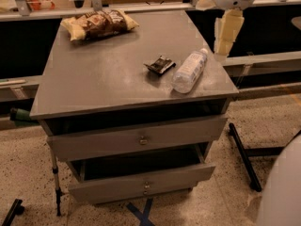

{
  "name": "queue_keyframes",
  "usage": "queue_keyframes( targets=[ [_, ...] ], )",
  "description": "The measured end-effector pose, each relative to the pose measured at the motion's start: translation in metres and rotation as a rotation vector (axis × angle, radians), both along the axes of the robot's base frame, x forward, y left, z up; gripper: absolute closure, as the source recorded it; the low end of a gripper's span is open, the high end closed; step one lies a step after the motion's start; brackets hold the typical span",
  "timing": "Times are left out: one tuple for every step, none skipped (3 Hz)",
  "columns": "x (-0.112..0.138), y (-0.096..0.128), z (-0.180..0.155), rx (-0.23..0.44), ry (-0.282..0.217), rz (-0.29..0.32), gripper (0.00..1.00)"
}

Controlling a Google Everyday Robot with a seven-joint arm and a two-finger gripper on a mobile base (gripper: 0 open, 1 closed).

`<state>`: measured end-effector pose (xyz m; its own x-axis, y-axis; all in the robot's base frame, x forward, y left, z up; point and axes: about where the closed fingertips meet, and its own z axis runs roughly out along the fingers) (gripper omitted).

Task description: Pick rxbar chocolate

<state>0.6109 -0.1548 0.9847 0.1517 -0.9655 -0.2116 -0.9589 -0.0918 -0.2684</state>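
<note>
The rxbar chocolate [160, 65], a small flat black glossy wrapper with pale markings, lies on the grey table top [103, 74], right of centre. My gripper [225, 48] hangs from the white arm at the upper right, pointing down over the table's right edge. It is above and to the right of the bar and does not touch it. A clear plastic water bottle [189, 70] lies on its side between the bar and the gripper.
A yellow-brown chip bag [99, 22] lies at the table's far left. Below the top are two drawers, the lower one [141, 180] pulled partly out. A black stand leg [242, 157] lies on the floor at right. A white robot part [282, 192] fills the bottom right corner.
</note>
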Motion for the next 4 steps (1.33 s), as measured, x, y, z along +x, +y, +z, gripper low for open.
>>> queue_keyframes(
  targets=[
    [0.03,0.017,-0.01,-0.001,-0.015,0.068,0.0],
    [0.05,0.031,-0.022,0.009,-0.022,0.143,0.0],
    [0.065,0.047,-0.03,0.042,-0.048,0.27,0.0],
    [0.074,0.054,-0.032,0.061,-0.083,0.364,0.0]
  ],
)
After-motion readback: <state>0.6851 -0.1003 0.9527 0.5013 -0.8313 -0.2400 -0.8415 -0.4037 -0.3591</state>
